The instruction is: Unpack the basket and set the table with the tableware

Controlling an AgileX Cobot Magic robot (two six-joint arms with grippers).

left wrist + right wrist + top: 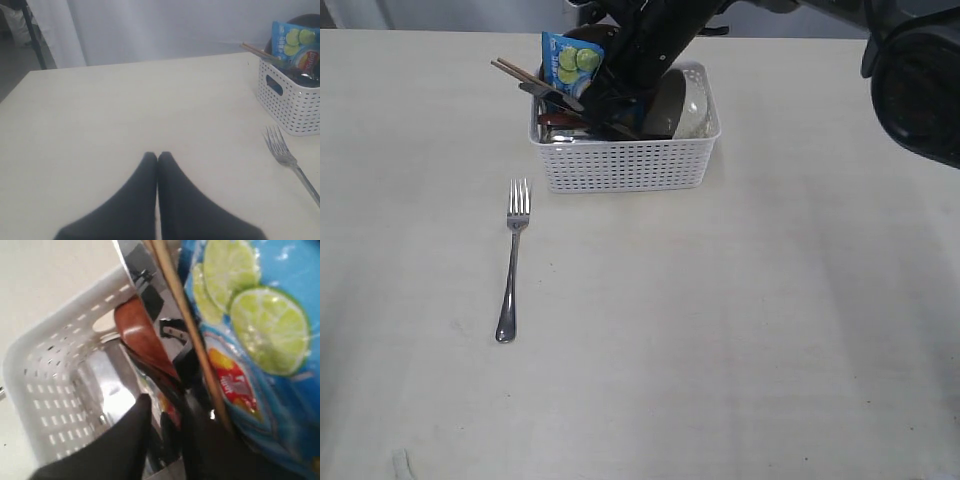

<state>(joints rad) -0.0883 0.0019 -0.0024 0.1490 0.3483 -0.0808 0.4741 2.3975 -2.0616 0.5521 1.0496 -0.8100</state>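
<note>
A wide, pale cream matte worktop point(740, 330) fills almost all of the exterior view, faintly scuffed. Behind its far edge, the left wrist view shows a plain grey-white backdrop point(150, 30) and a thin dark post point(31, 30) at one side.

The black right arm point(655, 40) comes down from the far edge into the white rectangular plastic basket point(625, 165) with perforated lattice sides, which stands on the worktop toward the far middle. The arm covers much of the basket's contents.

A blue chip bag point(570, 60) printed with lime slices stands upright in the basket's left end. A round dark brown plate point(665, 105) and a pale grey-white bowl point(695, 110) lean on edge at the right end.

A shiny steel fork point(512, 270) lies alone on the worktop in front of the basket's left corner, tines toward the basket and apart from it. Two brown wooden chopsticks point(520, 73) jut out over the left rim beside the bag.

The right gripper point(167, 405) is deep in the basket. Its fingers stand slightly apart on either side of the dark red spoon point(142, 340)'s handle; whether they grip it cannot be told. The left gripper point(158, 156) hovers over bare worktop, well left of the basket, fingers pressed together on nothing.
</note>
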